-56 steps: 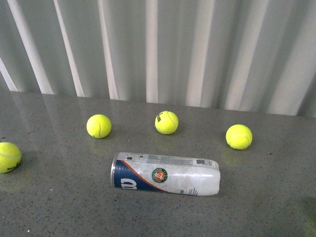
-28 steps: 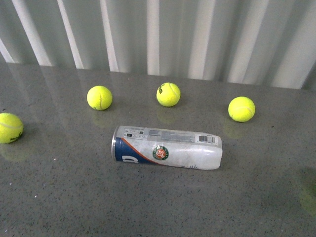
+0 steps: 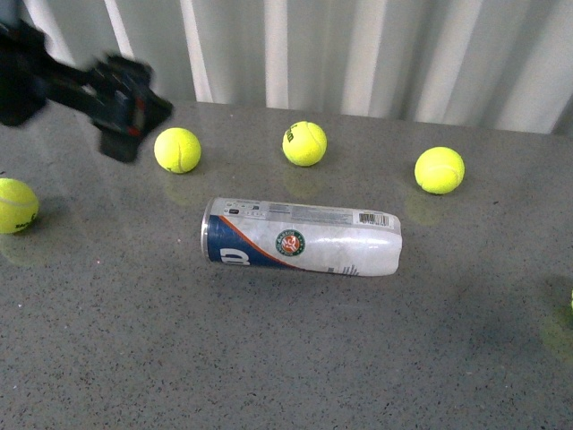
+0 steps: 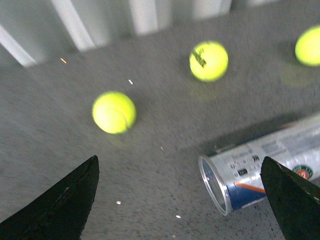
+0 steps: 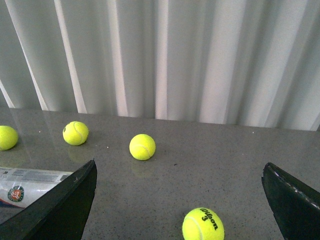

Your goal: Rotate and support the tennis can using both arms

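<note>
The tennis can [image 3: 300,249] lies on its side in the middle of the grey table, its rimmed end to the left and its label facing up. My left arm [image 3: 116,103], black and blurred, reaches in at the upper left, above the table and well clear of the can. In the left wrist view the left gripper [image 4: 180,200] is open, and the can's open rimmed end [image 4: 216,184] shows between its fingers, near one of them. The right gripper [image 5: 177,205] is open too. The can's far end [image 5: 27,182] peeks past one right finger [image 5: 60,210]. The right arm is out of the front view.
Yellow tennis balls lie behind the can [image 3: 177,150] [image 3: 304,143] [image 3: 440,170], and another sits at the left edge [image 3: 16,205]. One ball [image 5: 202,224] lies between the right fingers. A white corrugated wall [image 3: 358,54] closes the back of the table.
The left arm has come into the front view at the upper left. The whole scene has shifted upward in the picture. The can still lies as it did among the balls.
</note>
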Robot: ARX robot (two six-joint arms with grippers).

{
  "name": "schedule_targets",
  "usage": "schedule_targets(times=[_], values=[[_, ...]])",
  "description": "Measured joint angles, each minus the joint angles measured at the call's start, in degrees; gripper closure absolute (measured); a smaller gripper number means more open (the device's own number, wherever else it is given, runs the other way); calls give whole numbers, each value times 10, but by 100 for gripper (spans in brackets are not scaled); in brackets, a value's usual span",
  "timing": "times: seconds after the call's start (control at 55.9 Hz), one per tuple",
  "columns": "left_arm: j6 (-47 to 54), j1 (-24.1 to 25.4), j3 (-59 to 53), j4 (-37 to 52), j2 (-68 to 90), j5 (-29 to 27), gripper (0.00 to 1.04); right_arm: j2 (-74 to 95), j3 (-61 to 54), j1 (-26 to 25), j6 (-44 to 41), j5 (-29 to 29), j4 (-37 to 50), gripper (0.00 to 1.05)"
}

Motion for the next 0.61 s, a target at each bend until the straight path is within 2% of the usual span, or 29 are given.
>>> schedule_targets(times=[0.143, 0.214, 0.447, 0.608], values=[[-16, -10, 51, -36, 133, 53, 7, 0, 0, 0, 0, 0, 0, 7], [-26, -7, 69, -38, 174, 50, 7, 0, 0, 0, 0, 0, 0, 7], [-60, 14, 119, -38, 220, 57, 7, 0, 0, 0, 0, 0, 0, 7], [-151, 43, 155, -62, 235, 115, 7, 0, 0, 0, 0, 0, 0, 7]])
